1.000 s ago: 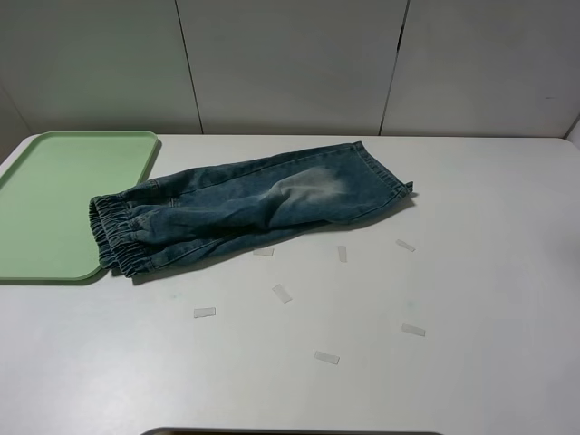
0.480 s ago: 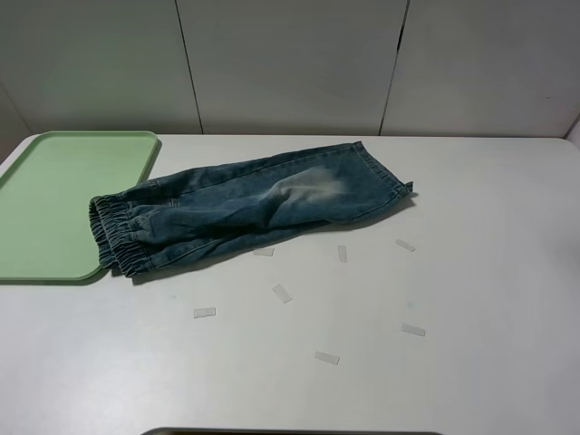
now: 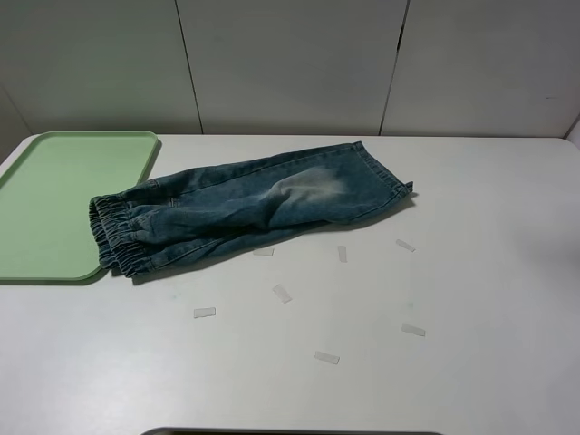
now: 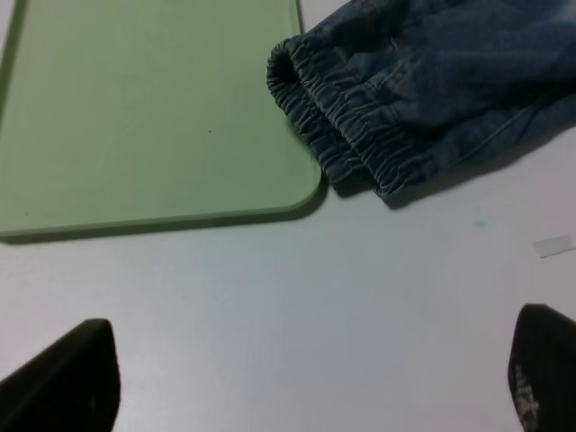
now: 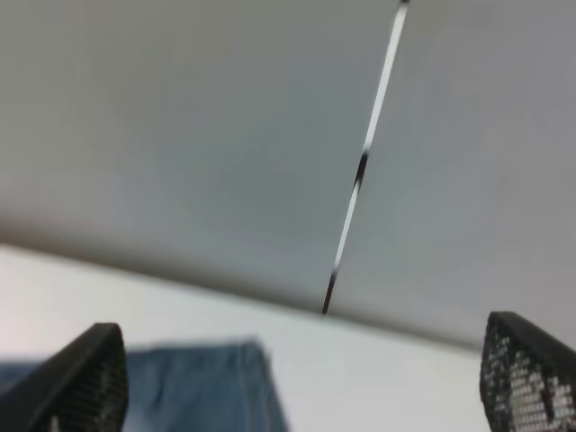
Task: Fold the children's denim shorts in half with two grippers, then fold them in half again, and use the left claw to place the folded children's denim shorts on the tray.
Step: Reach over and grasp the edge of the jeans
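Denim shorts point(image 3: 245, 208) lie lengthwise across the table point(image 3: 471, 290), waistband point(image 4: 351, 135) beside the tray point(image 3: 54, 199) nearest the wide-open left gripper point(image 4: 306, 382), hem end toward the partly open right gripper point(image 5: 301, 378).

I'm looking at a lab test bench.
My cameras show a plain white table point(image 3: 489, 272) dotted with small tape strips point(image 3: 282, 293), backed by blank grey panels point(image 3: 290, 63) with dark seams point(image 3: 188, 68) between them.

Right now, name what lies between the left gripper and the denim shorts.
Left wrist view: only bare table between left gripper and shorts; tray corner sits beside.
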`<state>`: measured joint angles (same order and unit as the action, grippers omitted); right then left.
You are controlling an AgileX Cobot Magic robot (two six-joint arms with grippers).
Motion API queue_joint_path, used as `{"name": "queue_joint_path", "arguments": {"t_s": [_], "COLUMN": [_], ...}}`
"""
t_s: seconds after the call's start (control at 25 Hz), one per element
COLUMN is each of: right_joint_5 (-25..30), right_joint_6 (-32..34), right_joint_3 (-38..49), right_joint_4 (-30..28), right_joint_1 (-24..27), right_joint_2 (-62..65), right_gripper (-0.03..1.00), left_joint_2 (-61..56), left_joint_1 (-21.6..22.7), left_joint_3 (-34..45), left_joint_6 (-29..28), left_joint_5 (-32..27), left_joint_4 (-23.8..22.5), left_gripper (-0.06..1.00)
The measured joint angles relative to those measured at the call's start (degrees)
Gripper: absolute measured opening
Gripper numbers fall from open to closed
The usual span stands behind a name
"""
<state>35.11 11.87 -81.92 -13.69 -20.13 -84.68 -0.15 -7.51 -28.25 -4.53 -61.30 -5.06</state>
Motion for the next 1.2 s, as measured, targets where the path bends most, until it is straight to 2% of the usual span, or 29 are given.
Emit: {"name": "queue_joint_path", "arguments": {"t_s": [0.2,0.32,0.56,0.72,0.96,1.2], "right_joint_5": [6.4,7.1,7.3,7.4,8.2,10.2], "right_joint_6": [-4.6,-7.2,-20.3,-27.4,-33.4,-34.6], "right_joint_3": [0.0,0.0,0.0,0.0,-0.9,-6.4], "right_joint_4": [5.9,12.0,27.9,34.3,37.5,37.0], "right_joint_1": [0.0,0.0,0.0,0.0,0.0,0.7], "right_joint_2": [-3.2,-4.1,-6.3,-10.5,-18.0,-27.0], "right_gripper": [0.60,0.60,0.60,0.60,0.60,0.60], "left_joint_2": [0.0,0.0,0.0,0.0,0.0,0.0], "left_joint_1": [0.0,0.0,0.0,0.0,0.0,0.0], "left_joint_3": [0.0,0.0,0.0,0.0,0.0,0.0], "left_joint_6": [0.0,0.0,0.0,0.0,0.0,0.0], "left_joint_5": [0.0,0.0,0.0,0.0,0.0,0.0], "left_joint_4": [0.0,0.0,0.0,0.0,0.0,0.1], "left_gripper": [0.86,0.86,0.86,0.86,0.86,0.86]}}
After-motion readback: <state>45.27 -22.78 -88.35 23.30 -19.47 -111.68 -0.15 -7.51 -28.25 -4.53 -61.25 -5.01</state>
